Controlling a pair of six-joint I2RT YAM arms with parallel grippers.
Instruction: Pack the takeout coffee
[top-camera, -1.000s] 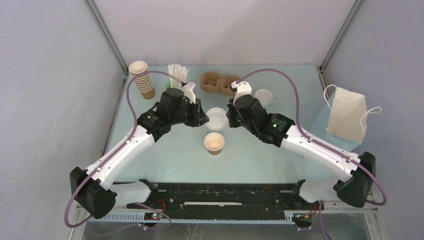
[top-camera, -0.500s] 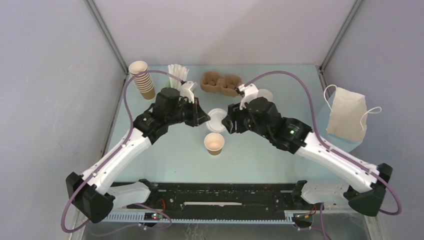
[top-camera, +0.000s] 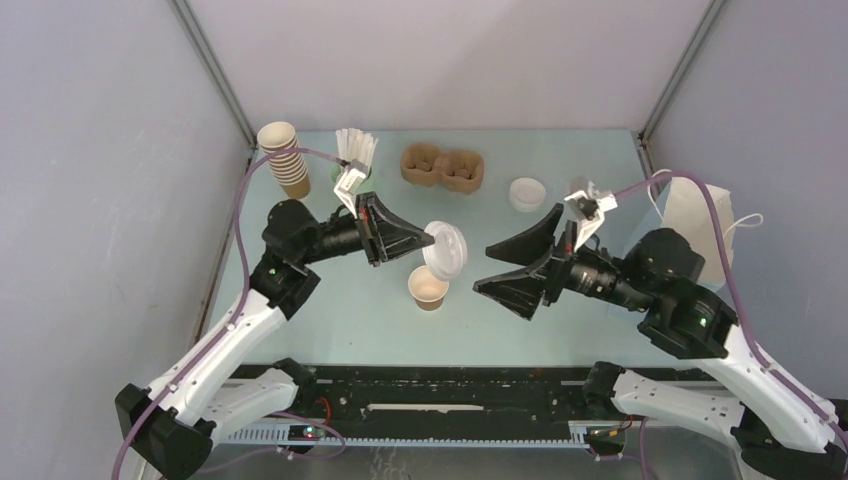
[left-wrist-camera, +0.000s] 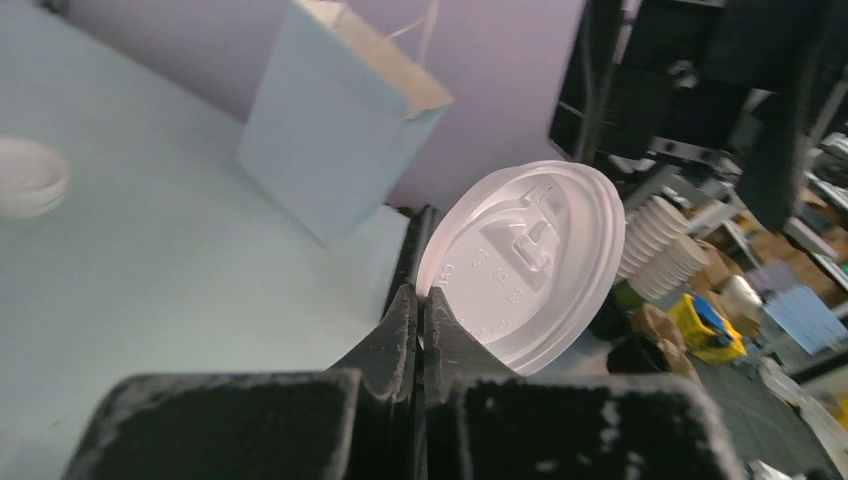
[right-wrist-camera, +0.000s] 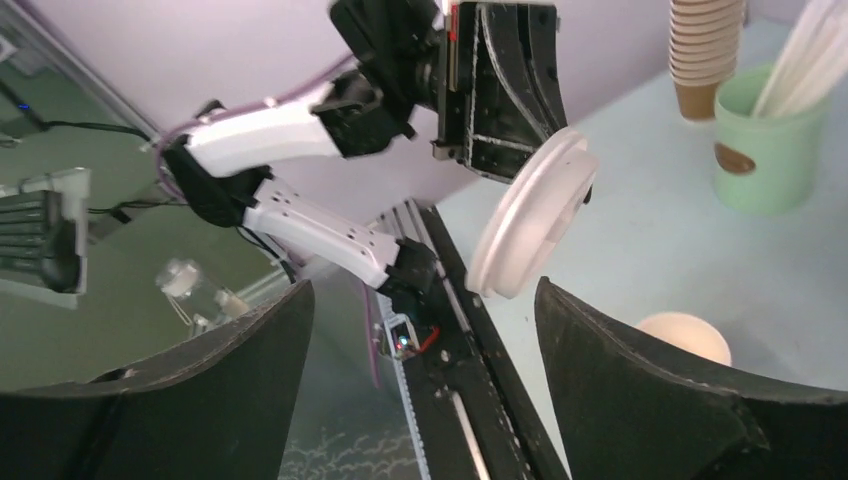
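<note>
Small brown paper cup (top-camera: 428, 287), upright and lidless, near the middle of the pale green table (top-camera: 500, 330). Round white plastic lid (top-camera: 445, 250) not on it yet: tilted on edge in the air, well above and behind the cup's far rim.

Left gripper (top-camera: 425, 238) clamped tight on the lid's rim, fingers pinching only a narrow strip of plastic. Left arm stretched in from the table's left side, wrist levelled, fingers pointing right.

Right gripper (top-camera: 487, 268) spread wide and holding nothing, aimed leftward at the lid but apart from it. Right arm folded high over the table's right side, beside the pale paper bag (top-camera: 695, 235).

Probably light and thin-walled, so easily crushed or tipped. Stiff at the rolled rim, soft at mid-wall. Lid likely springy and slippery, prone to pivoting in a rim pinch. Once capped, best taken around the wall just under the lid, with gentle squeeze.

Brown pulp carrier (top-camera: 443, 167) waiting near the far edge, both slots vacant.
</note>
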